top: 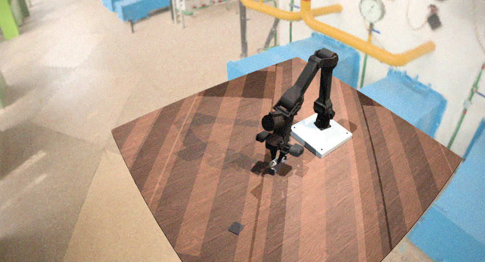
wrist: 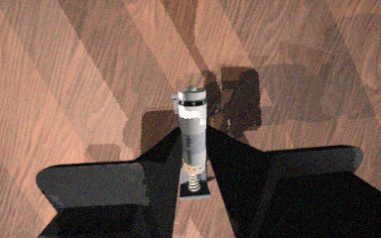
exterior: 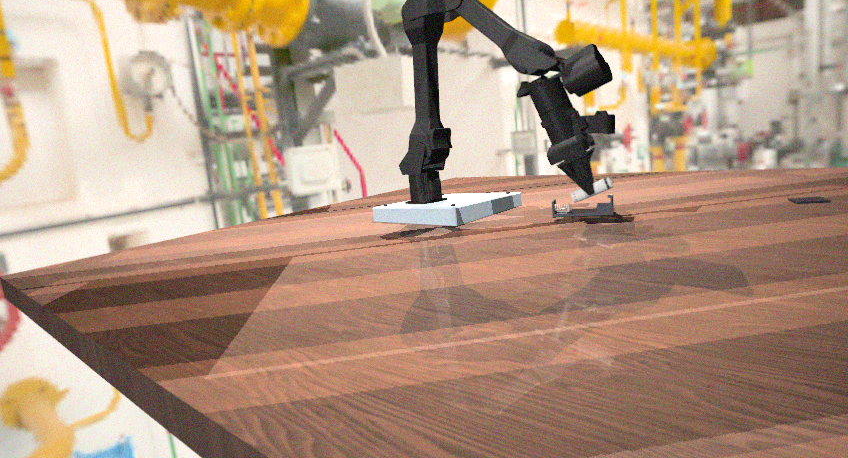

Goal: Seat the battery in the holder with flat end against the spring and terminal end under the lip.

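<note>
- The hand (top: 277, 161) (exterior: 590, 190) (wrist: 192, 131) is clamped on the battery (top: 274, 163) (exterior: 602, 186) (wrist: 193, 126), gripping it around its middle.
- The battery is tilted above the holder (top: 272, 171) (exterior: 586, 212) (wrist: 195, 195) — its flat end lower, toward the spring (exterior: 561, 207) (wrist: 193, 183), its terminal end raised near the lip side.
- The holder sits on the worktop (top: 217, 191) (exterior: 535, 358) (wrist: 54, 64), near the white base plate (top: 321, 147) (exterior: 416, 214).
- A dark square (top: 235, 227) (exterior: 808, 200) lies well apart from both.
</note>
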Robot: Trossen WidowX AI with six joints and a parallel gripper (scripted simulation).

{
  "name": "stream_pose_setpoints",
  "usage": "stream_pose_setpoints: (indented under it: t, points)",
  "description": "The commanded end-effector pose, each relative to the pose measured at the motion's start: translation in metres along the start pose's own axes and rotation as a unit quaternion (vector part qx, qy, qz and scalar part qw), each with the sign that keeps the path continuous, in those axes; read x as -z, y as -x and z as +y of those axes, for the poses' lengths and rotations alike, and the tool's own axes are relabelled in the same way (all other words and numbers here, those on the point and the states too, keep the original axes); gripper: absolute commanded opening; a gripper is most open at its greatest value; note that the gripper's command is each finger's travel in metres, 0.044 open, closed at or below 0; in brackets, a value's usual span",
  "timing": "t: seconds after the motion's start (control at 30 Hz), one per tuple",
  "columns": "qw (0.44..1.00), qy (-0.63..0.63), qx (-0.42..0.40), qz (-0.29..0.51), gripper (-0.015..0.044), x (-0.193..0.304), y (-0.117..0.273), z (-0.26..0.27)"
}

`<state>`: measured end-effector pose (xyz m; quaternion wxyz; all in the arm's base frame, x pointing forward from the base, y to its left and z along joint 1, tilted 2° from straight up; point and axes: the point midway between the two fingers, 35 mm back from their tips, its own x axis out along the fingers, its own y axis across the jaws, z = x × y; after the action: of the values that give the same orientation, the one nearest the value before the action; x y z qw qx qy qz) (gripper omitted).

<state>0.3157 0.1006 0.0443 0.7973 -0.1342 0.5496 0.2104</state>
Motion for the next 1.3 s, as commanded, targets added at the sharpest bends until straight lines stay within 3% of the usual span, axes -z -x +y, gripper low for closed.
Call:
stream_pose_setpoints:
  t: [0.0,1.27]
  points:
    - [1.000,0.001,-0.002,-0.013,0.0061,0.002,-0.002,0.001]
    - [0.996,0.001,0.000,-0.087,0.0061,0.021,-0.007,0.001]
